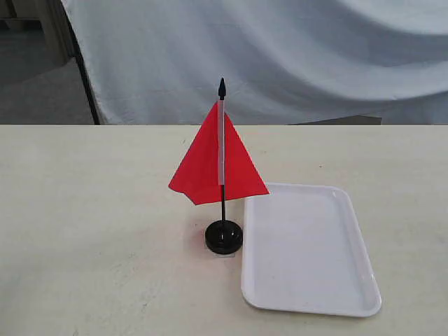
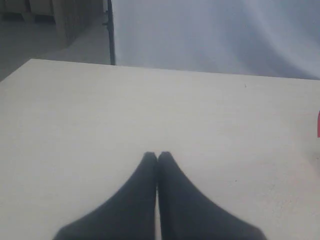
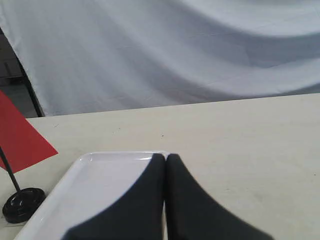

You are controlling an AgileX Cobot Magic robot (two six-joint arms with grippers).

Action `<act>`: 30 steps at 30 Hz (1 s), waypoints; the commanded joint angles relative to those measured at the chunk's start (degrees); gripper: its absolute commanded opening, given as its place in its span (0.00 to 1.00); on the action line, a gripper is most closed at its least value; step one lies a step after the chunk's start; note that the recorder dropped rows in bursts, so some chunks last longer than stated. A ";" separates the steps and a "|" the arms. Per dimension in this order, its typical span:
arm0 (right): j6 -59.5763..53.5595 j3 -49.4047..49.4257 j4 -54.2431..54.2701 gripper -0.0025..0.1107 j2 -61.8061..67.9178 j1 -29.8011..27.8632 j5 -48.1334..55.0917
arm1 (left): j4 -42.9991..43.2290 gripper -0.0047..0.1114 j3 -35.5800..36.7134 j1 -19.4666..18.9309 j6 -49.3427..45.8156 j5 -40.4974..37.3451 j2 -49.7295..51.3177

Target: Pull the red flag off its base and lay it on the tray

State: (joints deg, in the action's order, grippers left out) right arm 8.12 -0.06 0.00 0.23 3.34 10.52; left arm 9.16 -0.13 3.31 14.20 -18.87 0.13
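The red flag (image 1: 217, 162) stands upright on its thin black pole, planted in the round black base (image 1: 224, 237) near the table's middle. Just right of the base lies the white tray (image 1: 308, 246), nothing on it. Neither gripper shows in the exterior view. In the left wrist view my left gripper (image 2: 157, 155) is shut on nothing above bare tabletop, with a sliver of red flag (image 2: 318, 124) at the frame edge. In the right wrist view my right gripper (image 3: 165, 157) is shut and empty over the tray (image 3: 95, 175), with the flag (image 3: 20, 135) and base (image 3: 22, 204) beside it.
The pale table (image 1: 91, 231) stretches wide around the flag and tray. A white cloth backdrop (image 1: 280, 56) hangs behind the table's far edge, with a dark stand leg (image 1: 87, 84) at its left.
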 commanded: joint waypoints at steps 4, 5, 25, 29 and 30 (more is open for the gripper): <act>0.11 0.06 0.00 0.03 -0.23 0.20 -0.12 | 0.07 0.04 0.13 -0.03 -0.28 0.51 -0.13; 0.11 0.06 0.00 0.03 -0.23 0.20 -0.12 | 0.07 0.04 0.13 -0.03 -0.28 0.51 -0.13; 0.11 0.06 0.00 0.03 -0.23 0.20 -15.00 | 0.07 0.04 0.13 -0.03 -0.28 0.51 -0.13; -0.38 0.06 0.00 0.03 -0.23 0.20 -28.85 | 0.07 0.04 0.13 -0.03 -0.28 0.51 -0.13; -0.38 0.06 0.00 0.03 -0.23 0.20 -31.62 | 0.07 0.04 0.13 -0.03 -0.28 0.51 -0.13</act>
State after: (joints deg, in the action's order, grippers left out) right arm 8.22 -0.06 0.00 0.23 3.34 -12.06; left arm 9.16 -0.13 3.31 14.20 -18.87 0.13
